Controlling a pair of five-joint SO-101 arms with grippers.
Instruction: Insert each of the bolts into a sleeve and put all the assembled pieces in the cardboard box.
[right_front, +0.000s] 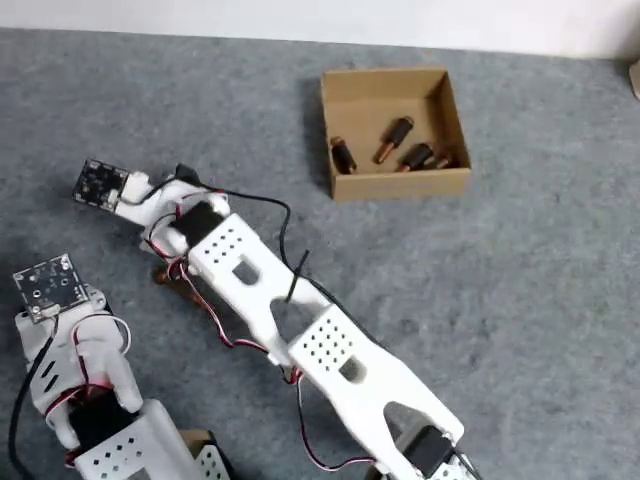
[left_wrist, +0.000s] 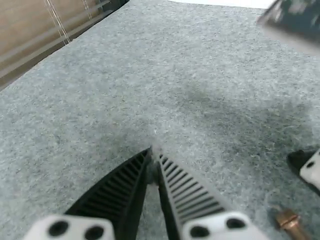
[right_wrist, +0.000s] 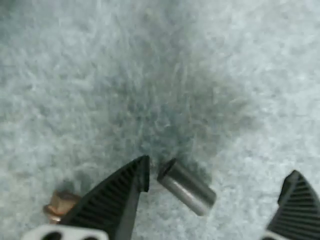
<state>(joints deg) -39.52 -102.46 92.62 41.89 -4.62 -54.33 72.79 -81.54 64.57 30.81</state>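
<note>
Grey carpet covers your bench (right_front: 520, 300), and the cardboard box (right_front: 400, 184) sits in the upper middle of the high view with several assembled pieces (right_front: 393, 138) inside. Your right gripper (right_wrist: 220, 172) gapes wide around a sleeve (right_wrist: 186, 186) lying loose on the carpet, with a bolt (right_wrist: 60, 204) just beside it. Your left gripper (left_wrist: 154, 152) is closed and holds nothing.

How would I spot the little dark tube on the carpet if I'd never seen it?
Follow the long white arm across the grey carpet to its open pincer. The sleeve lies on the carpet between the black fingers, close to one of them. Unlike the copper bolt beside it, it is a plain, dark, smooth cylinder with no head.
</note>
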